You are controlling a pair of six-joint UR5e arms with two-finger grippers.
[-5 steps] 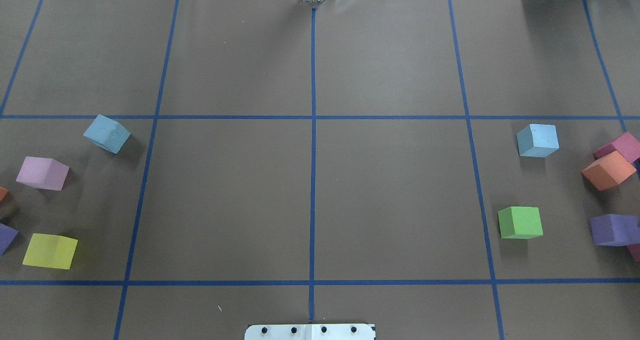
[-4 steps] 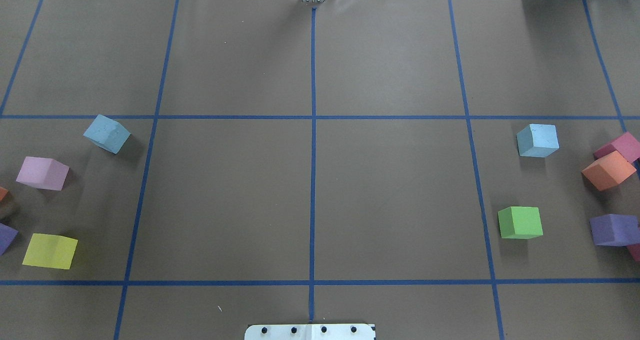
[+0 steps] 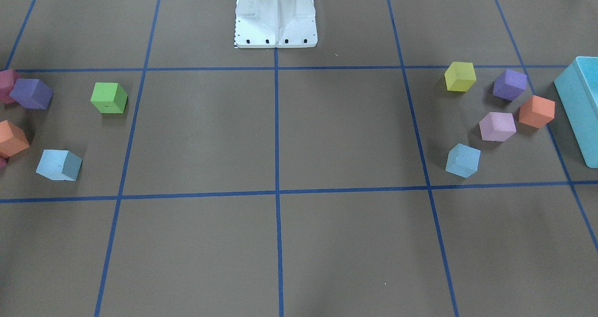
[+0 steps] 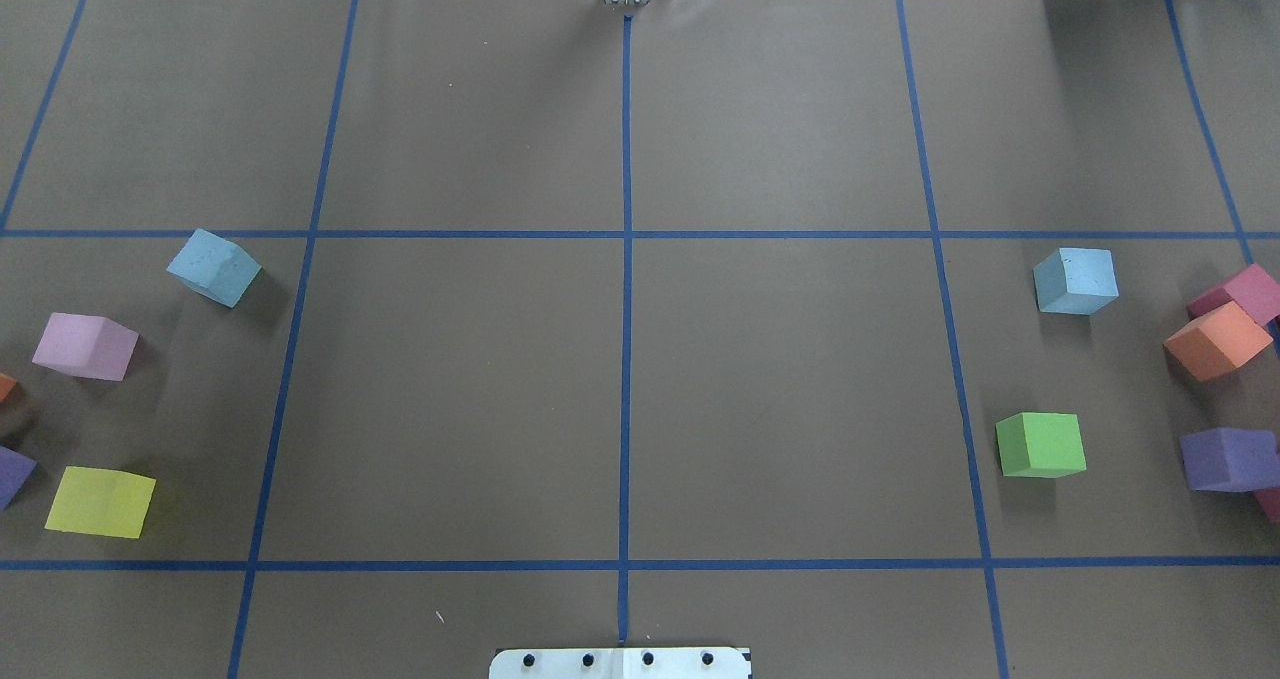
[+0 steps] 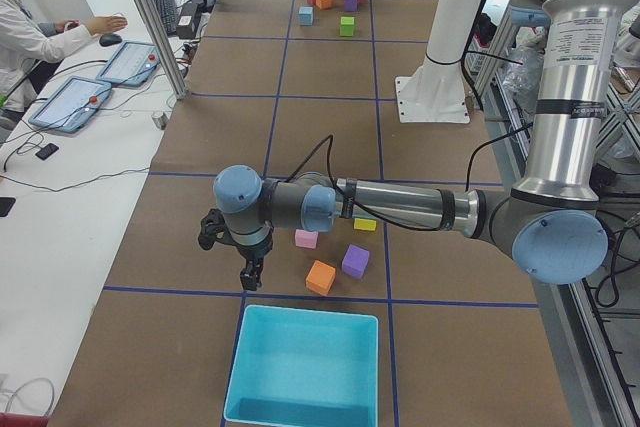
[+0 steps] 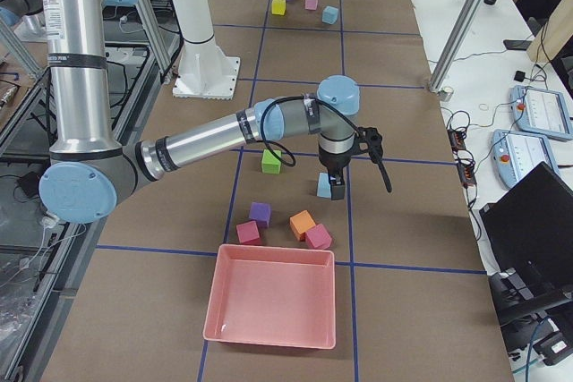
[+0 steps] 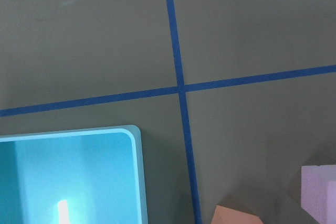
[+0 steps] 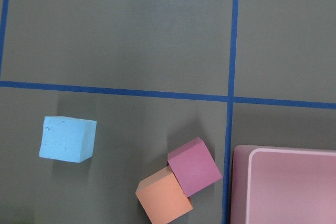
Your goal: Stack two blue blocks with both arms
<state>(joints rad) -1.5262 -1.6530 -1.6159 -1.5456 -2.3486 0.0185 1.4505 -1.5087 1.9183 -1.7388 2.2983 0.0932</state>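
Nothing changes from the earlier overhead shots to now. Both blue blocks sit where they were, and no arm shows in the overhead view.

The left blue block (image 4: 214,267) rests on the table (image 4: 450,409) near the pink cube (image 4: 85,346). It's well apart from the right blue block (image 4: 1076,280), which sits beyond the green cube (image 4: 1041,444) on the far right side. We judge that no pick has started and the stack isn't begun.

The left gripper (image 5: 246,272) shows only in the left side view, hanging near the turquoise bin (image 5: 300,412). We cannot tell whether the claw is open or closed. Its wrist camera sees the bin corner, an orange cube (image 7: 237,216) and the pink cube, but no blue block, so it probably isn't lined up yet.

The right gripper (image 6: 337,190) shows only in the right side view, roughly in line with its blue block. We can't tell its claw state either. Its wrist camera has the block low-left in frame, apart from the magenta cube (image 8: 193,166).

Each arm likely needs to centre over its own block before one is carried to the other.
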